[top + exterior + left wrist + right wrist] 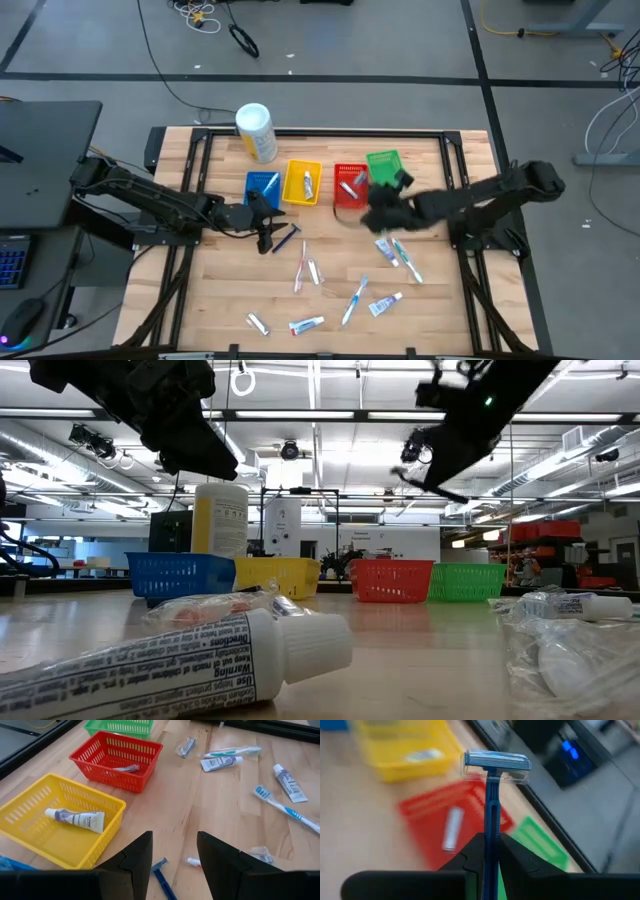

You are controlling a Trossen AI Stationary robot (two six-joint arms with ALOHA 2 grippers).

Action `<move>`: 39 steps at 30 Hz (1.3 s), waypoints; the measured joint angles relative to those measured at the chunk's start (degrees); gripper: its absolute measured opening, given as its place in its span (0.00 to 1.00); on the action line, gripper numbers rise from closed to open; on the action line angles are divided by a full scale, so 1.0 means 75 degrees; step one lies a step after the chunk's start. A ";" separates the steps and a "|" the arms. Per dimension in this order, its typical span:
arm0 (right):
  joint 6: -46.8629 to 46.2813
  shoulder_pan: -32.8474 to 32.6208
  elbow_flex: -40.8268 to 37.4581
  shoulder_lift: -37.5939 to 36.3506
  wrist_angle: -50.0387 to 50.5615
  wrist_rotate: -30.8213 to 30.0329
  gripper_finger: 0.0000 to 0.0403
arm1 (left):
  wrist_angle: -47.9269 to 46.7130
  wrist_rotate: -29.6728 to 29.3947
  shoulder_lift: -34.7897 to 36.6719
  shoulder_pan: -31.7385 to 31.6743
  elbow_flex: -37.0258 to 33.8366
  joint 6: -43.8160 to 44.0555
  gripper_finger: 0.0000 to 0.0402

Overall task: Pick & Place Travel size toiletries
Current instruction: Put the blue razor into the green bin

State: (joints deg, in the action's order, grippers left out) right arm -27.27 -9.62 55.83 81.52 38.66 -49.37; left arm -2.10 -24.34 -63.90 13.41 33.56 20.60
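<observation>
Right wrist view shows your right gripper (490,851) clamped on a blue razor (492,795) by its handle, head outward, lifted over the red basket (470,810) near the table's far edge, likely on its way to the green one; your left gripper (172,857), fingers apart and empty, hovers over another razor (162,879) beside the yellow basket (30,805), seemingly lining up a pick.

Overhead, table-level and both wrist cameras all share the red basket (349,186).

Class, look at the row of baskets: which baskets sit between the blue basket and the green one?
The high view shows the yellow basket and red basket between the blue basket and green basket.
</observation>
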 joint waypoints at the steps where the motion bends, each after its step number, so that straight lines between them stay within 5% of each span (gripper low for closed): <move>1: -0.0002 0.0307 0.0000 0.0002 0.0089 0.0040 0.13 | 0.0000 -0.0002 0.0000 0.0000 0.0000 0.0006 0.41; 12: -0.0014 0.2879 -0.0571 0.0032 0.0029 0.1864 0.13 | -0.0033 0.0269 0.0000 0.0000 0.0000 -0.0001 0.41; 17: 0.0380 0.3536 -0.1648 0.0032 -0.1332 0.2360 0.13 | -0.0030 0.0266 0.0000 0.0000 0.0000 -0.0023 0.41; 24: 0.1225 0.3905 -0.2652 0.0032 -0.3355 0.2744 0.13 | -0.0021 0.0257 0.0000 0.0000 0.0000 0.0007 0.41; 31: 0.1644 0.4282 -0.2786 0.0032 -0.3330 0.3915 0.14 | -0.0018 0.0141 0.0000 0.0000 0.0000 0.0016 0.41; 39: 0.1792 0.4532 -0.2786 0.0032 -0.3280 0.4022 0.18 | -0.0015 0.0141 0.0000 0.0000 0.0000 0.0024 0.41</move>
State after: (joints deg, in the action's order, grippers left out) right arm -13.82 24.37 34.94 81.76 14.06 -19.20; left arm -2.22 -23.29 -63.90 13.41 33.56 20.78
